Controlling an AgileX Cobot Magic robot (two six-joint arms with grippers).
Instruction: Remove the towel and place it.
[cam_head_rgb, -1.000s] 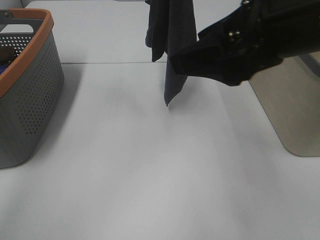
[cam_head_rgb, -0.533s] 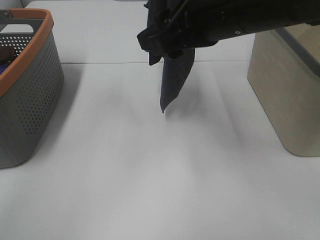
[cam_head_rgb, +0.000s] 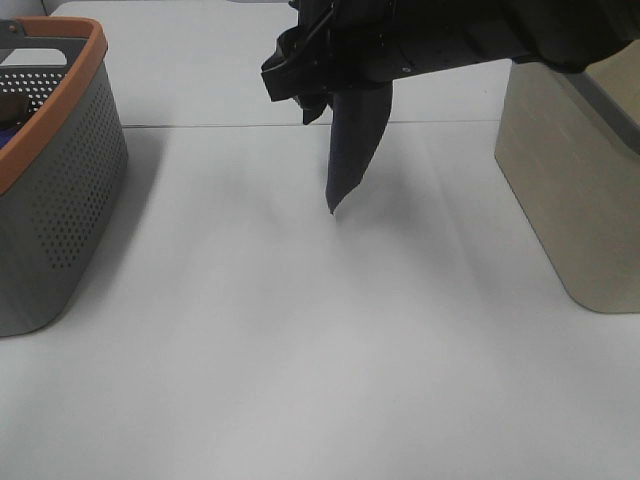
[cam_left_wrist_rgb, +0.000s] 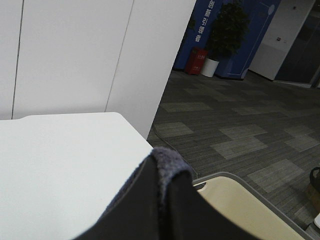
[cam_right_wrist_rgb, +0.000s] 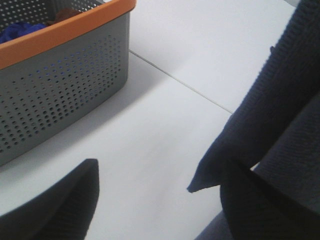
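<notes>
The dark navy towel hangs in the air over the back of the white table, its lowest corner clear of the surface. In the left wrist view my left gripper is shut on the towel's upper edge; it is above the top of the high view. My right gripper reaches across from the right, in front of the towel's upper part. In the right wrist view it is open, with a hanging towel fold against one finger and a cloth corner between the fingers.
A grey perforated basket with an orange rim stands at the left edge and shows in the right wrist view with blue cloth inside. A beige bin stands at the right. A seam crosses the table's back.
My right arm has swung left from the right side to the towel's upper part. The hanging towel has swayed slightly. The left gripper keeps its hold.
</notes>
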